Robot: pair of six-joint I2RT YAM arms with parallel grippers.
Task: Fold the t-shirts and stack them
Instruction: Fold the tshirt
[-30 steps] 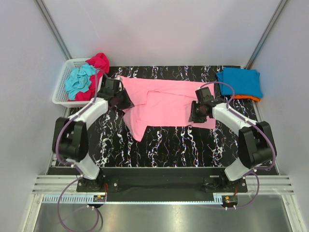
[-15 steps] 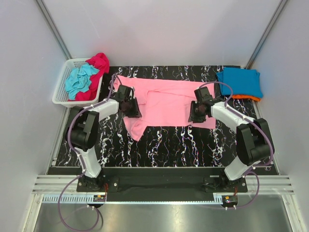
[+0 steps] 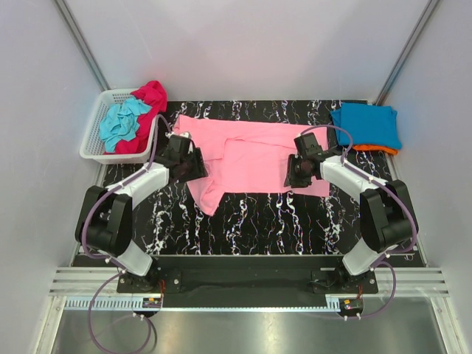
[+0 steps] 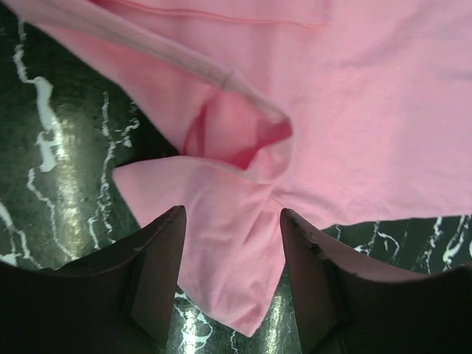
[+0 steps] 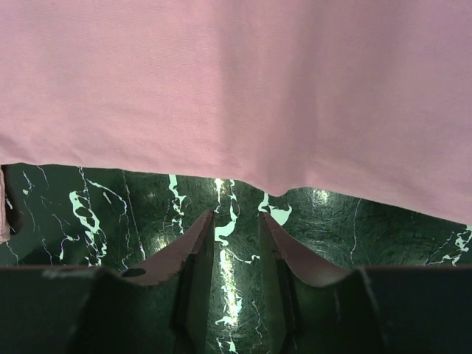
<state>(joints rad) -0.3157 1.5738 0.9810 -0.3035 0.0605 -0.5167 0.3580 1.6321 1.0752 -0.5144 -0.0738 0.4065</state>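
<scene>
A light pink t-shirt (image 3: 251, 151) lies spread on the black marbled table (image 3: 243, 221), partly folded, with a sleeve hanging toward the near left. My left gripper (image 3: 195, 167) is open over that sleeve; in the left wrist view (image 4: 232, 221) pink cloth (image 4: 354, 110) lies between the jaws, ungripped. My right gripper (image 3: 292, 177) sits at the shirt's near right hem. In the right wrist view (image 5: 236, 215) its jaws are narrowly apart and empty over bare table, just short of the hem (image 5: 236, 81). A blue folded shirt (image 3: 366, 124) lies on an orange one (image 3: 377, 150) at the far right.
A white slatted basket (image 3: 92, 140) stands at the far left with a teal shirt (image 3: 122, 122) and a magenta one (image 3: 151, 94) heaped in it. White walls enclose the table on three sides.
My left gripper moved from the shirt's left edge down toward the hanging sleeve, and its arm swung outward. My right gripper stayed where it was at the hem.
</scene>
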